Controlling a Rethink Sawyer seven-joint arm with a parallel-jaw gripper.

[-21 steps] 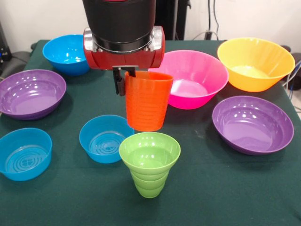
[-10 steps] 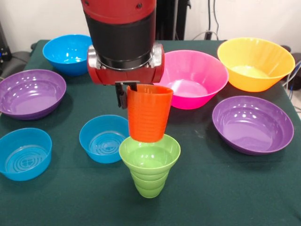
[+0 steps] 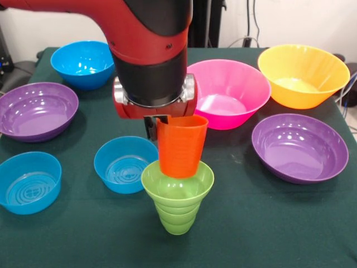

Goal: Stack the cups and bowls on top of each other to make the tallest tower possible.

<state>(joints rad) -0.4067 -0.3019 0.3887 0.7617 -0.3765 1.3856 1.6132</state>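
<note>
- The claw [image 3: 158, 126] is clamped on the rim of the orange cup [image 3: 179, 146], pinching it at its 9 o'clock side, with the cup's base dipping into the mouth of the lime green cup [image 3: 177, 195].
- Gripped off-centre, the orange cup may tilt and catch the green rim, which could tip that narrow-footed cup on the surface [image 3: 268, 223].
- A toppling cup could roll toward the blue bowl [image 3: 124, 164] at its 9 o'clock.

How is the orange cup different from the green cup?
The orange cup hangs from the robot's pincer; the green cup stands on the table. The orange cup's sides look smooth and nearly straight; the green cup's flare in steps. The orange cup's bottom dips into the green cup's mouth. Both are upright.
</note>
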